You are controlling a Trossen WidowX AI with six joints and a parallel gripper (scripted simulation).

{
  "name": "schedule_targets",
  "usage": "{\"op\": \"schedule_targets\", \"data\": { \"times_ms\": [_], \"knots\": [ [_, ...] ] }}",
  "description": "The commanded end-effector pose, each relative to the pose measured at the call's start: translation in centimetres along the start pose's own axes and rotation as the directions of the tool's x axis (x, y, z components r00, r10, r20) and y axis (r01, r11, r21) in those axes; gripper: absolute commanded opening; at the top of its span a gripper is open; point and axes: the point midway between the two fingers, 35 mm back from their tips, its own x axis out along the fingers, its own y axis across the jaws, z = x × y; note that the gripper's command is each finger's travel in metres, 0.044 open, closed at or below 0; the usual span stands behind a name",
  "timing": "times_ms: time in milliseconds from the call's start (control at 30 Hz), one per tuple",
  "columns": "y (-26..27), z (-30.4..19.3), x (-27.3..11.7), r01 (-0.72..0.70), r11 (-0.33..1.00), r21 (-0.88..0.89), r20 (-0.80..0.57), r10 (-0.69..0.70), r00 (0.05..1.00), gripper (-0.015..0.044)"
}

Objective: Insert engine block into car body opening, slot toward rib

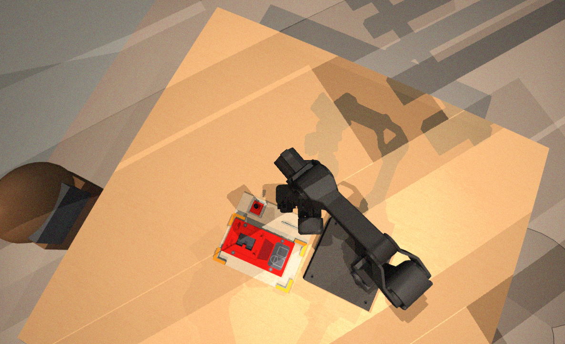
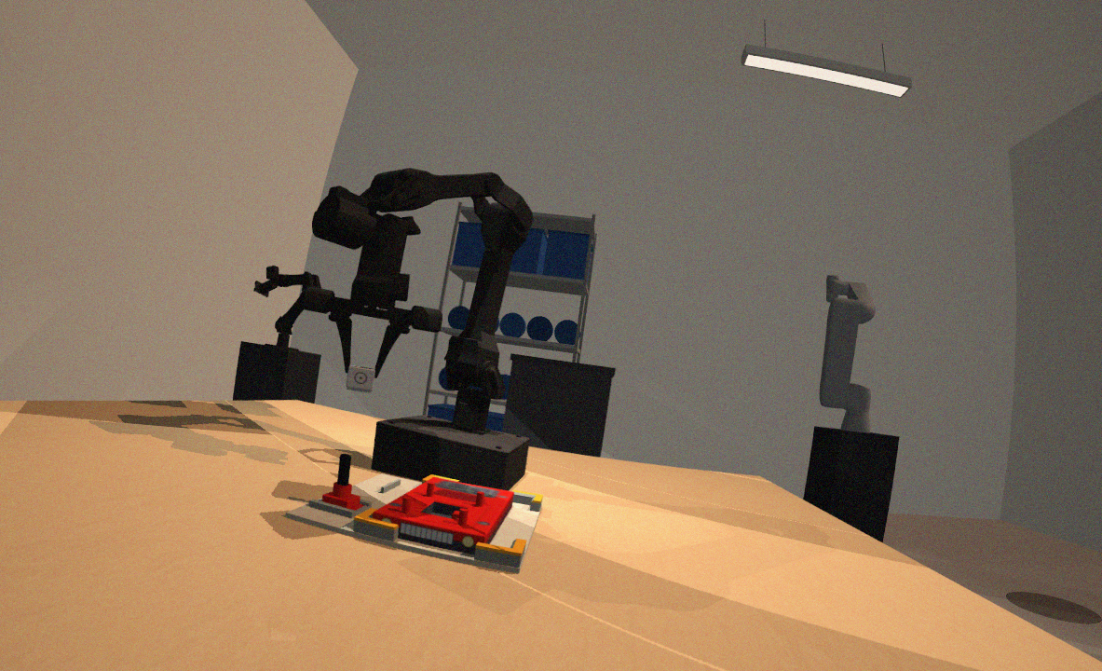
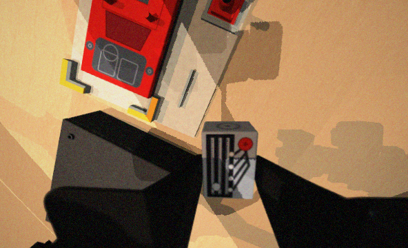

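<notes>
Looks like the gripper is pinching the small grey engine block by its sides, up above the desk; I'd guess it's light, stiff and maybe slick, so those flat side faces seem right.

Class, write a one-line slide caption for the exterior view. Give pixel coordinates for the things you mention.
A black robot arm's gripper [image 2: 360,374] holds a small grey block [image 2: 360,378] above the wooden table [image 2: 162,567], clear of the red car body [image 2: 487,511].
</notes>
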Motion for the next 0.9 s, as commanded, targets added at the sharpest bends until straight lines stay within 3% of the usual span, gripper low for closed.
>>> {"op": "schedule_targets", "data": {
  "times_ms": [0, 867],
  "knots": [
    [0.0, 0.2, -0.4, 0.003, 1.000, -0.006, 0.006, -0.003, 1.000, 0.0000],
    [1.5, 5.8, 1.4, 0.003, 0.998, 0.064, -0.007, -0.003, 1.000, 0.0000]
  ]
}}
